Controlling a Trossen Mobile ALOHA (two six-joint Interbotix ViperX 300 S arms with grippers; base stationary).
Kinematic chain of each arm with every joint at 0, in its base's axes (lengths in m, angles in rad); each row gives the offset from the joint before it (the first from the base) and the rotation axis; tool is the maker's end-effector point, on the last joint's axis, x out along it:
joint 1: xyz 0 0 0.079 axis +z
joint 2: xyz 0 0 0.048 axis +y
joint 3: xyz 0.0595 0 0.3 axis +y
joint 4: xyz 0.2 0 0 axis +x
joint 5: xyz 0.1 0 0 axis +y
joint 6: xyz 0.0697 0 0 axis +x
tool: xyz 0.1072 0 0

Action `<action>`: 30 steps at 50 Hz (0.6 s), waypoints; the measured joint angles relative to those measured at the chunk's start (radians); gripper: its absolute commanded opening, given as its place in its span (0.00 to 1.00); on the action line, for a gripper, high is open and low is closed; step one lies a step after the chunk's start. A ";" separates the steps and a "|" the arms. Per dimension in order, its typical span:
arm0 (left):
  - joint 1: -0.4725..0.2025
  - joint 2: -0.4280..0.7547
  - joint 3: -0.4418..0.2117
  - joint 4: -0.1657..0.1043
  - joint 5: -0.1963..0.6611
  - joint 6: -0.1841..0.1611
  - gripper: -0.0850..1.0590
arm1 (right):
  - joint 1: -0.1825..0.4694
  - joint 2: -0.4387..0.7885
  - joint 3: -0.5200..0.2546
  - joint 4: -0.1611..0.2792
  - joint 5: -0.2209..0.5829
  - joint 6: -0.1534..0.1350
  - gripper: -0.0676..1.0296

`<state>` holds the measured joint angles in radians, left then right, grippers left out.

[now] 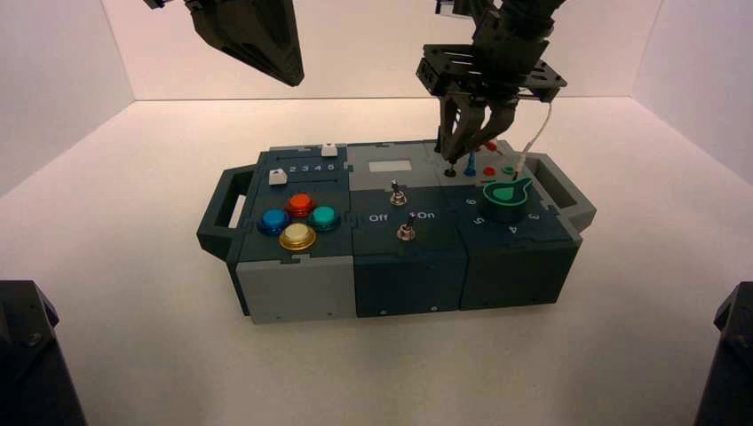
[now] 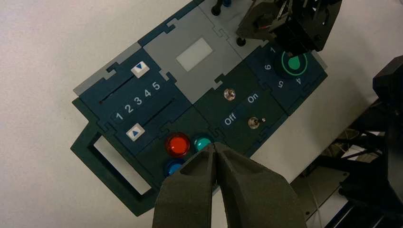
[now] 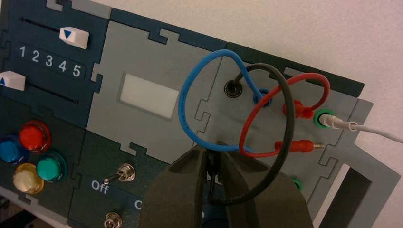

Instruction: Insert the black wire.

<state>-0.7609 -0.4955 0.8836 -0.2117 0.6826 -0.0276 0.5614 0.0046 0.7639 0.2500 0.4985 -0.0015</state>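
Black plastic of your right gripper [image 1: 468, 146] hung low over the box's [image 1: 302, 288] rear-right socket panel in the high view, while the left gripper [image 1: 253, 35] idled high above the back left. From the left wrist, its fingers [image 2: 190, 190] met at the tips, holding nothing. From the right wrist, your jaws pinched the black wire [image 3: 284, 102] near its free plug; the far end already sat in the black socket [image 3: 233, 88]. You needed the plug kept upright and lowered squarely, I judged.
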 measured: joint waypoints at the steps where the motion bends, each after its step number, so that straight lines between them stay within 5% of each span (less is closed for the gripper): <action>1: 0.000 0.000 0.000 0.000 0.000 0.000 0.05 | 0.000 0.000 0.000 0.000 0.000 -0.002 0.04; 30: 0.000 0.026 -0.009 0.000 0.000 0.000 0.05 | 0.009 0.025 -0.021 -0.009 0.020 -0.002 0.04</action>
<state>-0.7609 -0.4694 0.8744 -0.2117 0.6826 -0.0276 0.5706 0.0291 0.7424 0.2408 0.5185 -0.0031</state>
